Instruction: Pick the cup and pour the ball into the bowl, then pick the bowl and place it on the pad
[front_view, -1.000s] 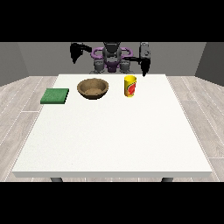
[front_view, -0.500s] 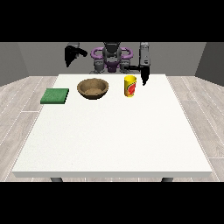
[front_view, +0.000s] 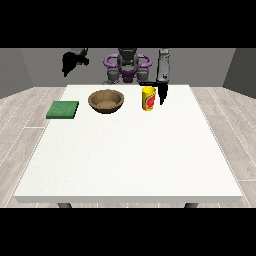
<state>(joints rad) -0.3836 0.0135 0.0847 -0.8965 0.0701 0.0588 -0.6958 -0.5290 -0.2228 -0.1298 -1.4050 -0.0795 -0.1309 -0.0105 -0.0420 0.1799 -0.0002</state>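
Since the cup stands upright near the surface's far edge, right of the bowl, I judge it light, stiff and tippy, best taken round its middle. The hand at the view's right hangs just beside it, fingers pointing down and seemingly straight; of the raised hand at the view's left I cannot tell.
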